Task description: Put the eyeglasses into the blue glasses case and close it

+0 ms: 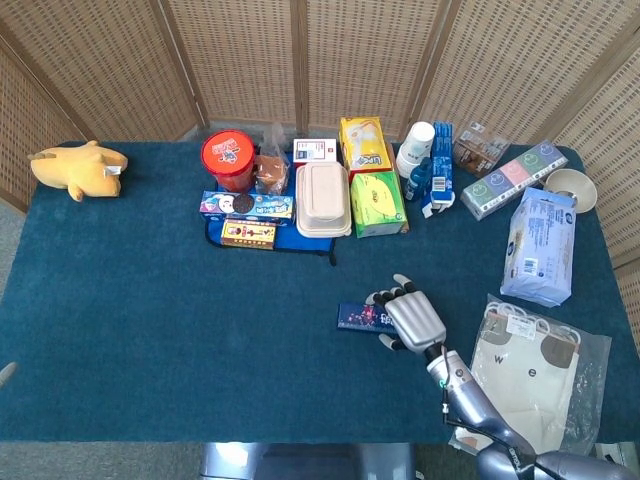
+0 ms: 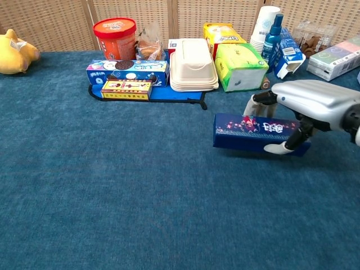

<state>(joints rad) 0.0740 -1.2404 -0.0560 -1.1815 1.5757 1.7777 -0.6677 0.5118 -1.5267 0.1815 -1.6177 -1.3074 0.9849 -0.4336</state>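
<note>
A counter (image 1: 150, 330) covered in napped teal cloth carries boxes along its far edge. The right hand (image 2: 306, 109), smooth silver metal with pale fingertips, reaches in from the right, palm down, grasping the long rectangular blue case (image 2: 253, 132), printed with small red flowers, held level above the cloth.

A counter (image 1: 150, 300) covered in dark teal cloth fills the frame. A yellow plush toy (image 1: 78, 168) lies at upper left. A red tub (image 1: 228, 159), snack boxes (image 1: 247, 206), a white lidded container (image 1: 322, 198) and green tissue box (image 1: 377, 203) cluster at upper centre. Wipes (image 1: 540, 246) and a bagged tote (image 1: 528, 385) lie right.
</note>
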